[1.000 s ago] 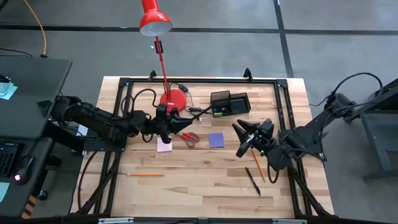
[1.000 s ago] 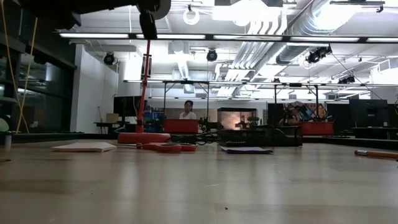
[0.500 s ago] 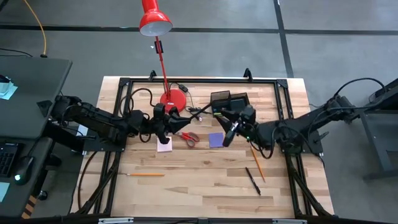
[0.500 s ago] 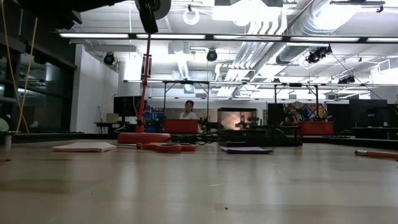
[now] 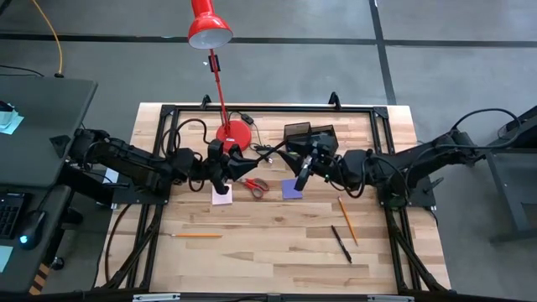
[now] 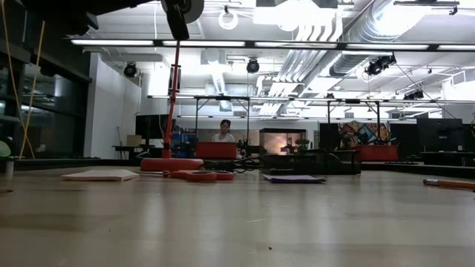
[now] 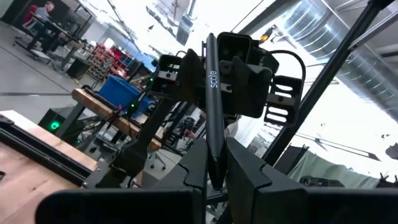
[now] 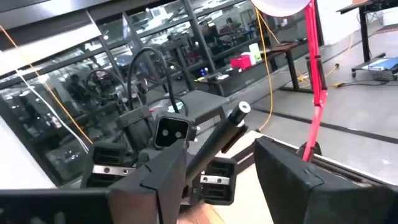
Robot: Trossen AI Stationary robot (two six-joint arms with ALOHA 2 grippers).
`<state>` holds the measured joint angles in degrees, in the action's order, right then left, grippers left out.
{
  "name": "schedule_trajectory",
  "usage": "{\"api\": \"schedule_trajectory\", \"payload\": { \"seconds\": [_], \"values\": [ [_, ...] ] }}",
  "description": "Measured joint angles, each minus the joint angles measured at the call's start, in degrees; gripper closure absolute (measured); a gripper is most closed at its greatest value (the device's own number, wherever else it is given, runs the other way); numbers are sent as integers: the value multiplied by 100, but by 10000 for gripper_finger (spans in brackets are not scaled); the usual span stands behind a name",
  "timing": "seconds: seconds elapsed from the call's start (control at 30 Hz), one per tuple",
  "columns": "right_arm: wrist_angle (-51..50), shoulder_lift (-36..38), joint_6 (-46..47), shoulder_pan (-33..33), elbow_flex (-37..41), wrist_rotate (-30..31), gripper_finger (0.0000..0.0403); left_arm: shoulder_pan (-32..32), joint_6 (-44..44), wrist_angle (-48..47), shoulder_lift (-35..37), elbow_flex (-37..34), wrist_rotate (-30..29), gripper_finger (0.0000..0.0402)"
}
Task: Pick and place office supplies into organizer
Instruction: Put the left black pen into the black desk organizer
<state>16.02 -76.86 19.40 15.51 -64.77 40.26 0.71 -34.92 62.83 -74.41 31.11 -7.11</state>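
My left gripper (image 5: 228,165) hovers above the pink sticky-note pad (image 5: 221,197), shut on a black pen (image 7: 211,112) that reaches out toward my right gripper (image 5: 299,172). My right gripper is open above the purple pad (image 5: 291,190), in front of the black organizer (image 5: 312,137). The pen's free end (image 8: 240,109) shows between its two fingers. Red-handled scissors (image 5: 257,185) lie flat between the two pads. A second black pen (image 5: 341,244) and two orange pencils (image 5: 347,221) (image 5: 197,236) lie on the near part of the table. My left gripper pinches the pen's near end (image 7: 215,177) between its two fingers. The pen runs on past the fingertips, slanting upward toward my right gripper, and is lifted clear of the table. My right gripper has the pen close beside one finger (image 8: 158,177); I cannot tell whether they touch.
The red lamp's round base (image 5: 233,132) and stem stand just beyond my left gripper, with a black cable (image 5: 267,149) running from it toward the organizer. A black frame (image 5: 164,168) borders the wooden table top. The near half of the table holds only the loose pen and pencils.
My right gripper has swung from the right middle of the table toward the left and far side. It has turned and now faces my left gripper above the purple pad. My left gripper has kept its place with the pen.
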Motion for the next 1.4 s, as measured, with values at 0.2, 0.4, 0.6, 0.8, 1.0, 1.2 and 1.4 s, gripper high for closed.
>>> {"api": "schedule_trajectory", "payload": {
  "seconds": [0.2,0.4,0.6,0.8,1.0,1.2,1.4],
  "values": [
    [149,0,-39,-141,0,-381,241,2,7,-47,0,0,25,382],
    [169,0,-57,-244,0,-647,275,0,15,-164,0,0,61,382],
    [220,0,-247,-245,0,-904,350,-4,24,-162,0,0,100,382],
    [269,7,-185,-241,-3,-1136,378,-1,33,-191,-1,0,160,351],
    [227,-1,-288,-236,-2,-1079,378,14,-20,-175,-4,0,375,232],
    [-136,134,-300,-232,-2,-645,378,324,-17,-804,2,0,1575,170],
    [-1413,473,204,-324,0,-191,378,564,-91,-1632,47,-106,2319,182]
  ]
}}
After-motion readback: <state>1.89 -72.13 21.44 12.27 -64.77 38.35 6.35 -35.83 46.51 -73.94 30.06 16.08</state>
